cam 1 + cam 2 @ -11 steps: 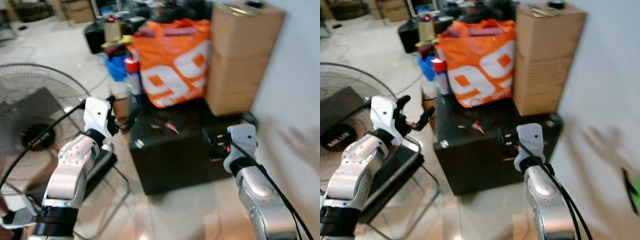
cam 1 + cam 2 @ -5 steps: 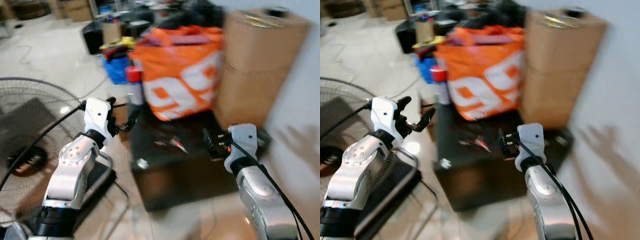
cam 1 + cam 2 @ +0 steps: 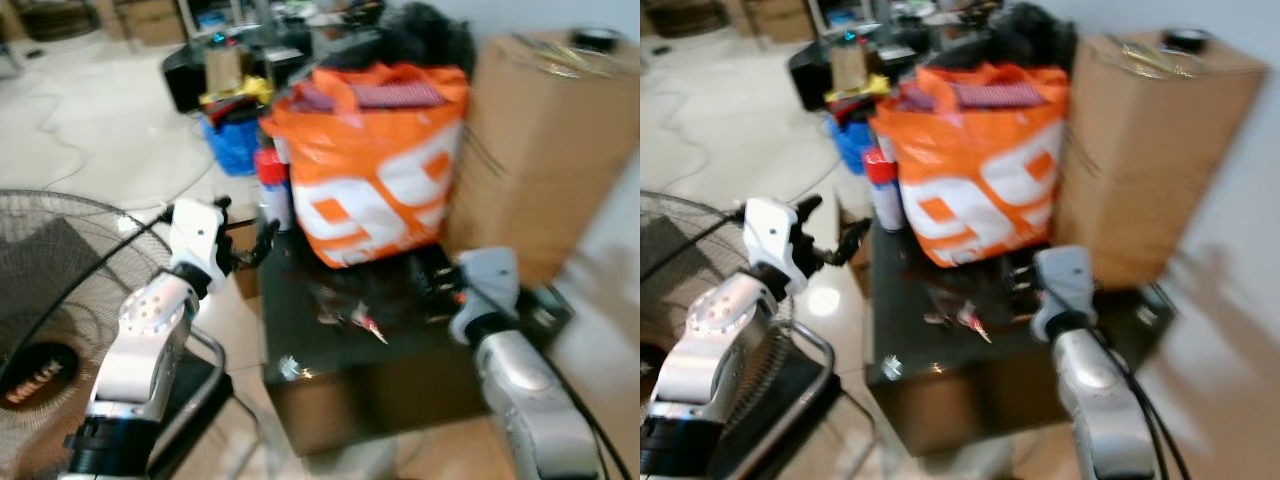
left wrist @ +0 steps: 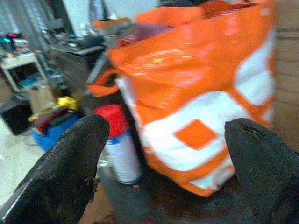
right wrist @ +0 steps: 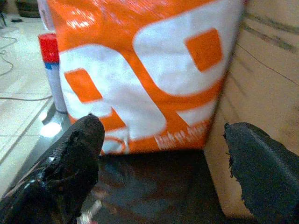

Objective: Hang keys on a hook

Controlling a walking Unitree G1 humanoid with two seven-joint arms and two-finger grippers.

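Left gripper (image 3: 245, 250): fingers (image 4: 65, 172) standing wide apart and holding nothing, hovering beside the left edge of the black table (image 3: 400, 370), pointing toward the orange bag (image 3: 385, 165).

Right gripper (image 3: 1025, 285): fingers (image 5: 70, 163) likewise spread apart and carrying nothing, hanging over the table top, facing the lower part of the orange bag with the cardboard box (image 3: 545, 140) to its side.

Keys (image 3: 355, 318): lying on the glossy table top, between the two grippers and in front of the orange bag; a small cluster with a red-and-white piece, blurred, so details are not readable.

Orange bag: sitting upright on the rear of the table, white blocks printed on its face, red-and-white striped cloth showing at the top.

Cardboard box: standing just to the right of the bag, touching or nearly touching it.

Spray can (image 3: 883, 190): red cap, white body, standing at the table's left rear corner beside the bag.

Fan (image 3: 60, 300): wire guard showing at the robot's left, on the tiled floor (image 3: 110, 110).

Background: blue and yellow clutter (image 3: 232, 125) resting behind the can.
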